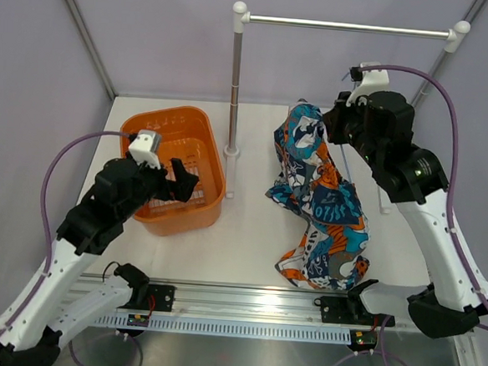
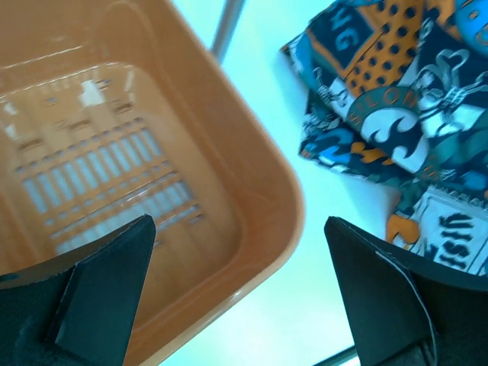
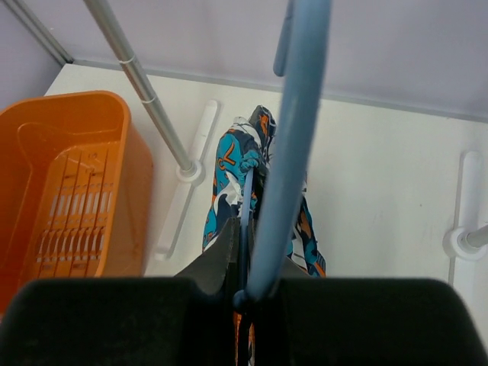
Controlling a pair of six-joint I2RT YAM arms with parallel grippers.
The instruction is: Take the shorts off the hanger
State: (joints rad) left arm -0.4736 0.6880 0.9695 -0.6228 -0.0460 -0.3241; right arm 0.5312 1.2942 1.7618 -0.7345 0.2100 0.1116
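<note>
Blue hanger (image 3: 293,152) sits pinched in right gripper (image 3: 242,293), upper right; left gripper (image 2: 242,274), wide and empty at left, should tug shorts (image 1: 322,209) downward off it

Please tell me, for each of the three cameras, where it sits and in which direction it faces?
Top external: above and behind the bases, looking down on the table; both arms show, with basket, shorts and rail.
Left wrist: over the basket, looking into it; its open jaws at the bottom corners.
Right wrist: high, looking down along the hanger to the shorts; its jaws shut on it.
Shared: all three see the basket and the shorts.
</note>
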